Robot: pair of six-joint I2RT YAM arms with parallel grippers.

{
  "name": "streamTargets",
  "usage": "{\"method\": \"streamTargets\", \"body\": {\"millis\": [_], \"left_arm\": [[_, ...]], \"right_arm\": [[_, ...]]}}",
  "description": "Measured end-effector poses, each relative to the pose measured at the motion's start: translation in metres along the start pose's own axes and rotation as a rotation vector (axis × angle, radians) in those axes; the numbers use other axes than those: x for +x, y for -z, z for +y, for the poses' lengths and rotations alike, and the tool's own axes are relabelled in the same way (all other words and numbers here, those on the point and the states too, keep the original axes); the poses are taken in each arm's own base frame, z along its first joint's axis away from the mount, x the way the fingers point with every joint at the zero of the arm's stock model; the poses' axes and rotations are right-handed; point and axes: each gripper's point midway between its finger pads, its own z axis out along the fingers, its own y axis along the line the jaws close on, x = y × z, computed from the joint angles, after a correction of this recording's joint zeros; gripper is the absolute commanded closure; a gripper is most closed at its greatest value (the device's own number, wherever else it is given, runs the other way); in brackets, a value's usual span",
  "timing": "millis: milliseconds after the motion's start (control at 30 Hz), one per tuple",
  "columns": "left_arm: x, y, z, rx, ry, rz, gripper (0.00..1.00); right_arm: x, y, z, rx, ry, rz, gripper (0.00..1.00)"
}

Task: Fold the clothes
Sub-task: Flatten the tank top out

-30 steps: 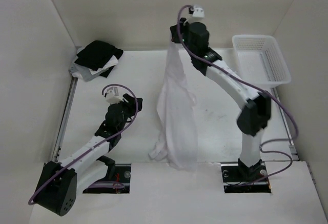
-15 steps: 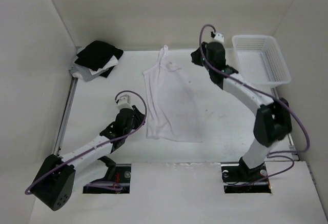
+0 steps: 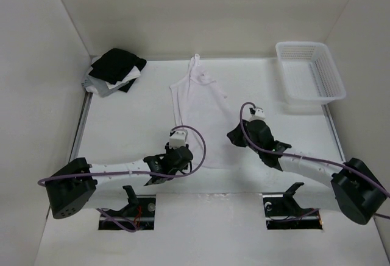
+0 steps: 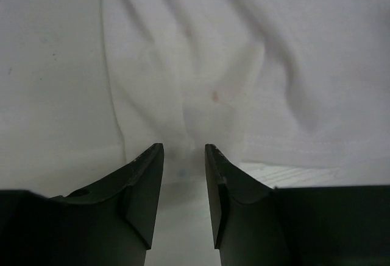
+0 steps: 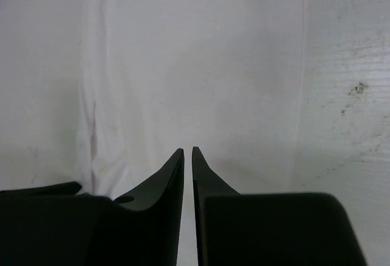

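The clothes, a white tank top [image 3: 201,114], lie spread flat on the table with the narrow straps [image 3: 196,65] at the far end and the hem toward the arms. My left gripper [image 3: 181,159] sits low at the hem's near left corner. In the left wrist view the jaws [image 4: 183,150] stand open, with the tank top's [image 4: 213,65] hem edge just at their tips and nothing pinched. My right gripper [image 3: 235,137] is at the near right side of the tank top. Its jaws [image 5: 188,150] are only a narrow slit apart over the white fabric [image 5: 195,65], holding nothing.
A white plastic basket [image 3: 311,74] stands at the far right. A pile of black, white and grey garments [image 3: 113,71] lies at the far left corner. White walls enclose the table on three sides. The table right of the tank top is speckled with marks [image 5: 356,89].
The tank top went from hanging in the raised right gripper to lying flat. The right arm let go and swung back to the near side. The left arm reached right to the hem.
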Motion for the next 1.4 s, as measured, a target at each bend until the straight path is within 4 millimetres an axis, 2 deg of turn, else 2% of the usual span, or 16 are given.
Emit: {"method": "streamTargets", "body": {"millis": [100,233,367,467,600,667,767,867,933,1100,1233,1400], "left_arm": [[-0.002,-0.001,0.007,-0.043,-0.015,-0.021,0.69],[-0.006,-0.003,0.006,-0.064,-0.023,-0.035,0.75],[-0.001,-0.006,0.007,-0.080,-0.043,-0.022,0.84],[0.001,-0.006,0.009,-0.087,-0.045,-0.016,0.90],[-0.001,-0.002,0.014,-0.103,-0.031,-0.017,0.93],[-0.014,0.004,0.014,-0.089,0.012,-0.052,0.94],[-0.037,0.017,0.015,-0.052,0.110,-0.120,0.95],[-0.063,0.032,0.029,-0.021,0.253,-0.210,0.96],[-0.067,0.034,0.037,-0.024,0.292,-0.229,0.96],[-0.065,0.039,0.076,-0.061,0.449,-0.268,0.96],[-0.056,0.037,0.081,-0.049,0.499,-0.245,0.96],[-0.045,0.033,0.079,-0.035,0.517,-0.214,0.96]], "right_arm": [[0.002,0.013,0.007,-0.046,-0.018,-0.027,0.82],[0.001,0.022,0.004,-0.056,-0.042,-0.053,0.78],[-0.001,0.028,0.004,-0.067,-0.057,-0.074,0.65],[-0.003,0.033,0.003,-0.075,-0.064,-0.087,0.60],[-0.002,0.041,-0.004,-0.052,-0.076,-0.089,0.59],[0.001,0.044,-0.011,-0.023,-0.086,-0.081,0.59],[0.017,0.048,-0.030,0.066,-0.107,-0.027,0.59],[0.047,0.055,-0.041,0.131,-0.107,0.064,0.60],[0.057,0.057,-0.045,0.159,-0.110,0.091,0.60],[0.078,0.065,-0.059,0.245,-0.122,0.149,0.61],[0.092,0.071,-0.067,0.291,-0.122,0.186,0.65],[0.098,0.072,-0.063,0.293,-0.149,0.203,0.70]]}}
